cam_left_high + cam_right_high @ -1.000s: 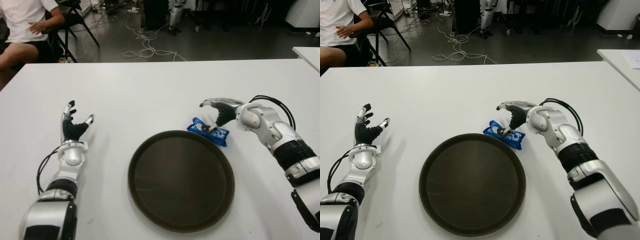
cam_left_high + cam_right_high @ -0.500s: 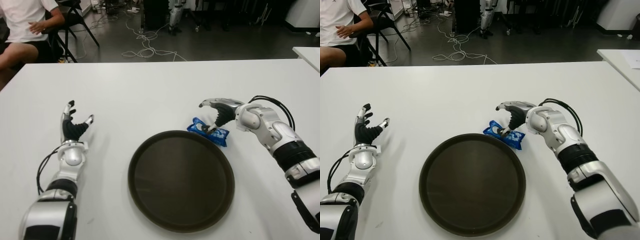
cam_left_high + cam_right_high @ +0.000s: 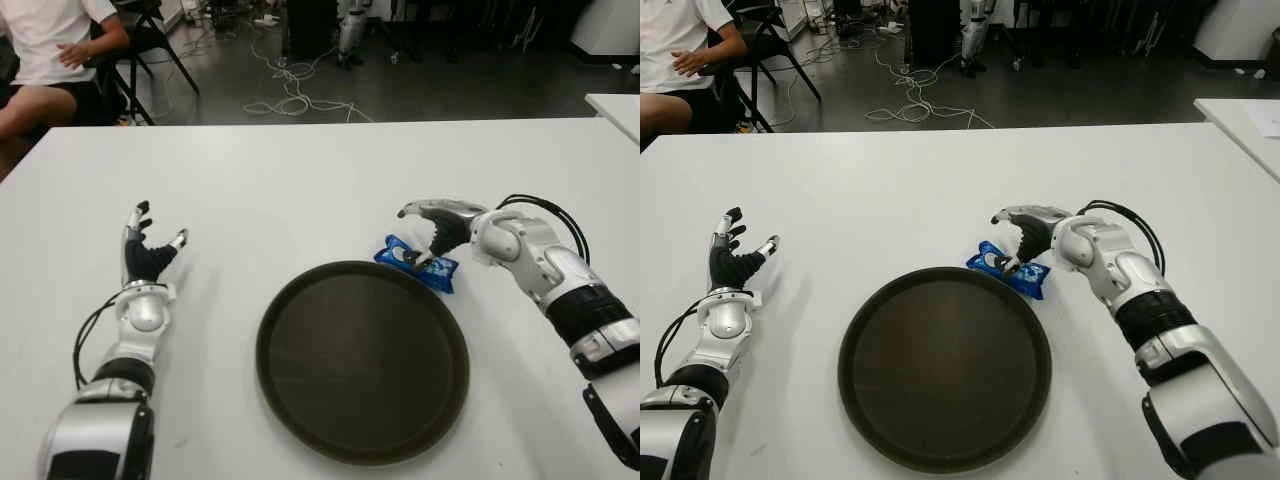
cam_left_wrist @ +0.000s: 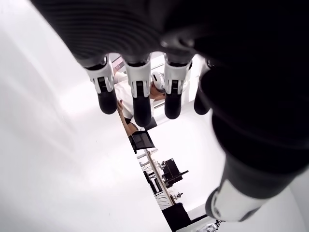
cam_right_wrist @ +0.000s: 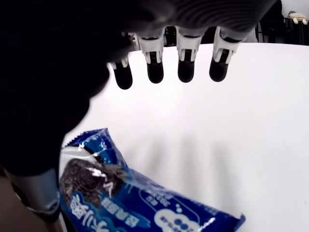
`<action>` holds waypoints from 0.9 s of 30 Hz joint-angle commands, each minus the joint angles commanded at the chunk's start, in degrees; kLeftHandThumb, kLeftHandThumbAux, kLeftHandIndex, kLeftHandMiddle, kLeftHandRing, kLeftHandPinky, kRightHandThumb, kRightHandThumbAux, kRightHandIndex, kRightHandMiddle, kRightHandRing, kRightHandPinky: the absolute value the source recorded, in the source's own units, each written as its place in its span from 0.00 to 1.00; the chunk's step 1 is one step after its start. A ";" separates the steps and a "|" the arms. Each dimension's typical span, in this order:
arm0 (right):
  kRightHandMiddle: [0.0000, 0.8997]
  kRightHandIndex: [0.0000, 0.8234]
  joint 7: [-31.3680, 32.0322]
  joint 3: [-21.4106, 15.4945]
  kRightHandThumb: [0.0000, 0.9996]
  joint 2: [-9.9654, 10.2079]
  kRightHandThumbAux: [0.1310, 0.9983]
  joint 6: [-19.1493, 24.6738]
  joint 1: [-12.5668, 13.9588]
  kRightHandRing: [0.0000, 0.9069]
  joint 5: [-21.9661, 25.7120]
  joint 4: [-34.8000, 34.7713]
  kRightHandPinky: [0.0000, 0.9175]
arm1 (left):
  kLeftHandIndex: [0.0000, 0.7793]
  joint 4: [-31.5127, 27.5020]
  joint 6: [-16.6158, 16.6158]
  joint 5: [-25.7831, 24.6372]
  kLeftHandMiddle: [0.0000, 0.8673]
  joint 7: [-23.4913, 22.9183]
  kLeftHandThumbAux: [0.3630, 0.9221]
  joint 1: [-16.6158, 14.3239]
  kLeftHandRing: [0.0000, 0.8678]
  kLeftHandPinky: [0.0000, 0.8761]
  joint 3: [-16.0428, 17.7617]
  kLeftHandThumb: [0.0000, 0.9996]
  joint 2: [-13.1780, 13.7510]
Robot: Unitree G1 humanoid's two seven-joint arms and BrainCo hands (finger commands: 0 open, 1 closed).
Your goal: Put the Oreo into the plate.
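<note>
The Oreo packet (image 3: 438,273) is blue and lies flat on the white table (image 3: 300,180), just off the far right rim of the dark round plate (image 3: 362,360). My right hand (image 3: 412,236) hovers over the packet's left end. Its fingers (image 5: 186,63) are stretched out above the table and its thumb comes down beside the packet (image 5: 125,198), with no grasp on it. The plate holds nothing. My left hand (image 3: 148,245) shows at the table's left side, to the left of the plate, fingers spread and holding nothing.
A person in a white shirt (image 3: 50,40) sits on a chair beyond the table's far left corner. Cables (image 3: 290,95) trail over the floor behind the table. The corner of another white table (image 3: 615,105) shows at the right edge.
My right arm has drifted very slightly left; its hand stays over the packet, which has not moved. The left hand is unchanged.
</note>
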 joint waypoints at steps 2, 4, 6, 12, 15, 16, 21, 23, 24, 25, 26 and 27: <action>0.00 0.00 -0.31 0.07 0.00 0.10 0.66 0.10 0.10 0.00 -0.16 0.14 0.00 | 0.09 0.01 -0.07 -0.10 0.14 -0.17 0.75 0.01 0.12 0.11 0.06 0.00 0.01; 0.00 0.00 -0.57 0.12 0.00 0.17 0.66 0.11 0.19 0.00 -0.27 0.28 0.00 | 0.09 0.02 -0.10 -0.18 0.14 -0.29 0.75 0.01 0.13 0.12 0.11 0.00 0.01; 0.00 0.00 -0.77 0.12 0.00 0.22 0.66 0.07 0.24 0.00 -0.30 0.42 0.00 | 0.09 0.03 -0.14 -0.22 0.14 -0.39 0.75 0.02 0.13 0.12 0.14 0.01 0.02; 0.00 0.00 -1.67 -0.01 0.00 0.52 0.67 0.09 0.49 0.00 -0.20 0.56 0.00 | 0.10 0.17 -0.39 -0.31 0.15 -0.58 0.77 -0.03 0.14 0.13 0.23 0.02 0.10; 0.00 0.00 -1.51 0.14 0.00 0.55 0.69 0.30 0.45 0.00 -0.29 0.40 0.00 | 0.10 0.18 -0.42 -0.33 0.15 -0.64 0.77 -0.01 0.14 0.13 0.28 0.03 0.12; 0.00 0.00 -1.49 0.21 0.00 0.56 0.69 0.32 0.45 0.00 -0.35 0.39 0.00 | 0.10 0.20 -0.43 -0.37 0.15 -0.71 0.76 -0.01 0.14 0.13 0.32 0.03 0.12; 0.00 0.00 -2.31 0.46 0.00 0.71 0.68 -0.10 0.79 0.00 -0.53 0.91 0.00 | 0.10 0.24 -0.44 -0.47 0.14 -0.95 0.76 -0.02 0.13 0.12 0.47 0.02 0.12; 0.00 0.00 -2.31 0.49 0.00 0.71 0.67 -0.08 0.81 0.00 -0.48 0.86 0.00 | 0.10 0.31 -0.37 -0.49 0.15 -1.02 0.77 -0.07 0.13 0.12 0.53 0.01 0.19; 0.00 0.00 -2.37 0.52 0.00 0.72 0.67 -0.08 0.83 0.00 -0.48 0.88 0.00 | 0.10 0.32 -0.36 -0.46 0.15 -1.00 0.77 -0.08 0.13 0.12 0.53 0.01 0.20; 0.00 0.00 -2.42 0.54 0.00 0.73 0.66 -0.08 0.84 0.00 -0.48 0.91 0.00 | 0.10 0.33 -0.36 -0.44 0.15 -0.98 0.78 -0.08 0.14 0.13 0.52 0.01 0.21; 0.00 0.00 -2.52 0.57 0.00 0.75 0.66 -0.17 0.87 0.00 -0.49 0.95 0.00 | 0.10 0.32 -0.33 -0.44 0.15 -0.99 0.78 -0.08 0.13 0.12 0.53 0.01 0.21; 0.00 0.00 -2.59 0.59 0.00 0.76 0.66 -0.23 0.89 0.00 -0.50 0.98 0.00 | 0.10 0.32 -0.31 -0.44 0.15 -1.01 0.78 -0.07 0.13 0.12 0.54 0.01 0.20</action>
